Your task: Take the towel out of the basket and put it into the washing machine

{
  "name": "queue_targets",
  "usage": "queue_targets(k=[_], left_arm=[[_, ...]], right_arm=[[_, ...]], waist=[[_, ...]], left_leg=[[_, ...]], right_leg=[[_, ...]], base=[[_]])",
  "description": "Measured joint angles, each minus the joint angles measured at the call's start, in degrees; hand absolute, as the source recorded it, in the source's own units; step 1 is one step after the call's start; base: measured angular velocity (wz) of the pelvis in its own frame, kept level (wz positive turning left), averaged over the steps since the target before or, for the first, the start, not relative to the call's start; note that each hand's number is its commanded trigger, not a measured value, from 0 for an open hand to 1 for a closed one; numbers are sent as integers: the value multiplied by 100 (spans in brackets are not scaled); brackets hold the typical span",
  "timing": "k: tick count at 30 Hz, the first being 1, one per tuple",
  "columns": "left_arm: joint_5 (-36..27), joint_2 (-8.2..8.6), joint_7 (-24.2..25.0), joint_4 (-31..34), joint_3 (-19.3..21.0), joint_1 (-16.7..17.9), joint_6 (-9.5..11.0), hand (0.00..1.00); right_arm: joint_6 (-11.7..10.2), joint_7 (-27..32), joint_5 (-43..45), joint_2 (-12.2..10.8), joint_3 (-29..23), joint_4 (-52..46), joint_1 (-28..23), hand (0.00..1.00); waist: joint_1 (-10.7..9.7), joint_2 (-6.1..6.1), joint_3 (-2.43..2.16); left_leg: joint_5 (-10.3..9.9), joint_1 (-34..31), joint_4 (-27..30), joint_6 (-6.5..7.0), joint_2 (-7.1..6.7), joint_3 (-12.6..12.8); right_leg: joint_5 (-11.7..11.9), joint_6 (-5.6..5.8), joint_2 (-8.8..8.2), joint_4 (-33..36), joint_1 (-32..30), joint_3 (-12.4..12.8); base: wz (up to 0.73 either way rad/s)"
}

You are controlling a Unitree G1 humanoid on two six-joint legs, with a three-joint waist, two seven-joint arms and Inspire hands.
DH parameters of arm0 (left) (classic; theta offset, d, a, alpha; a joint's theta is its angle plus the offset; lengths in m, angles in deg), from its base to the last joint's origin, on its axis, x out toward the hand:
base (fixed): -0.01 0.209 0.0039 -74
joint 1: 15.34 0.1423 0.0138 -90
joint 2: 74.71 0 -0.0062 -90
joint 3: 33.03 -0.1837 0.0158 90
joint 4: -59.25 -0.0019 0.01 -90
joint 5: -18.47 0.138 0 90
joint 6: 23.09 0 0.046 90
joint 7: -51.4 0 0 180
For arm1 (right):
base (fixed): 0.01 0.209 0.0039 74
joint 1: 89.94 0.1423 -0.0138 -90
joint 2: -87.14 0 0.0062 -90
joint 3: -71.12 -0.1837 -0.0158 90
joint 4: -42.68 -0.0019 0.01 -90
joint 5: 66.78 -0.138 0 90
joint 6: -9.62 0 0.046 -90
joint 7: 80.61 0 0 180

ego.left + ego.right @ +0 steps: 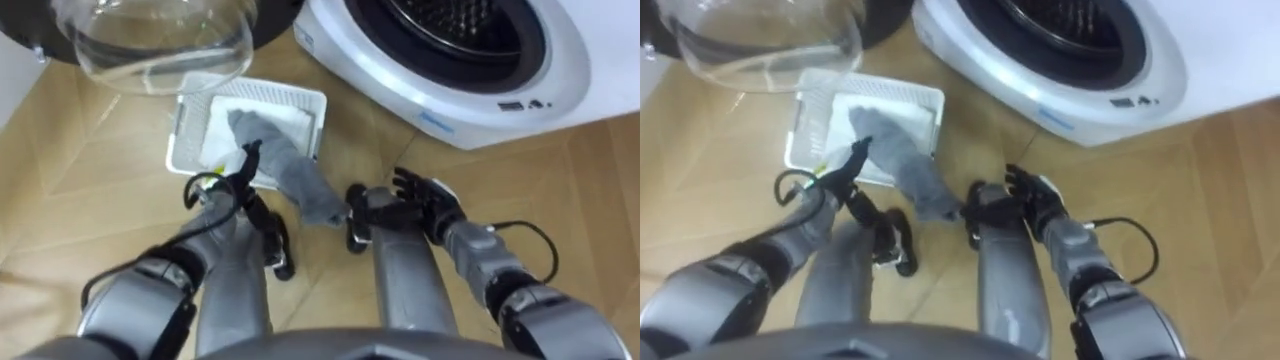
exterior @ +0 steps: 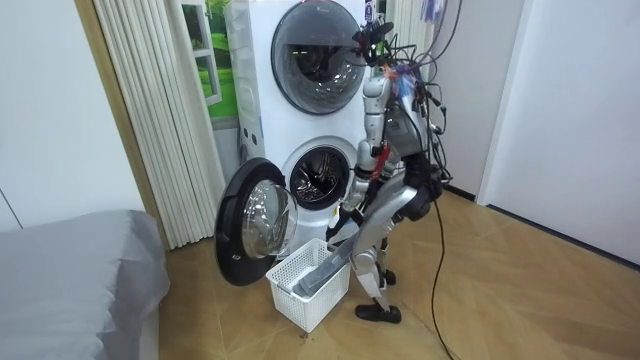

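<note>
My left hand (image 1: 243,170) is at the near rim of the basket (image 1: 195,125), left of centre in the eye view, right against the towel (image 1: 290,170). I cannot tell whether it has hold of the cloth. My right hand (image 1: 425,198) sits right of centre, spread and relaxed with nothing in it, a little apart from the towel's lower end.

The grey towel starts inside the white basket and drapes over its near rim. It trails down toward the middle of the frame and ends between my two hands. None of it is in the washer (image 1: 470,100) yet. The basket stands on the wooden floor (image 1: 100,200), which is laid in a herringbone pattern.

The washer fills the upper right of the eye view, with its white front ring around the dark drum (image 1: 450,20). Its door (image 1: 150,50) is open, and the glass bowl hangs at the upper left, just above the basket.

In the room view I am bent forward in front of the washer, with the basket just beside my feet on the room view's left. A second machine (image 2: 320,45) is stacked on the washer, its round door closed. A pale pleated curtain (image 2: 150,110) hangs at the room view's left, and a grey bed (image 2: 70,270) fills the lower left corner. A plain white wall (image 2: 570,120) stands on the right.
</note>
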Motion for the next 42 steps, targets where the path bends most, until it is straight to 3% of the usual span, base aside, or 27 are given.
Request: queue_targets(k=[7,10,14,23,24,25,26,33,42], left_arm=[[153,-106,-316,3,-654,-552,80,0],[164,-145,-449,2,-807,-593,82,0],[285,-258,-555,32,-996,-713,82,0],[555,-458,-555,97,-1319,-962,116,0],[553,-474,-528,104,-1422,-978,117,5],[542,-478,-476,120,-1518,-983,117,73],[533,-480,-367,119,-1632,-994,116,100],[419,-515,424,92,-1998,-1143,108,100],[69,-625,1180,102,-2301,-1340,64,100]], right_arm=[[-157,136,-65,-30,358,-189,486,0],[-240,163,-117,-34,459,-290,541,0],[-244,143,-174,-25,492,-644,553,0],[-248,-106,-891,-38,746,-914,646,0],[-247,-114,-942,-30,799,-912,666,0],[-248,-127,-970,-12,835,-908,686,0],[-246,-146,-970,0,870,-888,723,0],[-240,-258,-1027,11,980,-811,900,0],[-232,-340,-1039,-7,1077,-628,1024,0]], waist=[[-248,5,12],[-300,2,16],[-477,-30,28],[-746,-60,44],[-745,-61,44],[-743,-66,47],[-752,-75,52],[-842,-187,104],[-899,-213,93]], left_leg=[[-146,-1129,815,-39,108,-113],[-245,-1410,1087,-79,190,-148],[-259,-1740,1212,-88,190,-159],[-400,-2248,1418,-238,334,-257],[-409,-2280,1414,-249,346,-267],[-417,-2291,1402,-262,344,-270],[-419,-2287,1382,-265,335,-270],[-450,-2330,1364,-252,333,-309],[-453,-2291,1221,-234,297,-297]], right_leg=[[-115,-134,32,752,-1104,-20],[-163,-213,73,973,-1368,-71],[-229,-236,9,1164,-1734,-65],[-281,-418,134,1305,-2217,-174],[-286,-433,136,1300,-2242,-198],[-300,-454,125,1300,-2258,-215],[-315,-466,116,1301,-2262,-217],[-372,-458,114,1274,-2279,-245],[-379,-424,95,1136,-2248,-236]], base=[[0],[-3],[3],[-4],[0],[0],[0],[0],[0]])
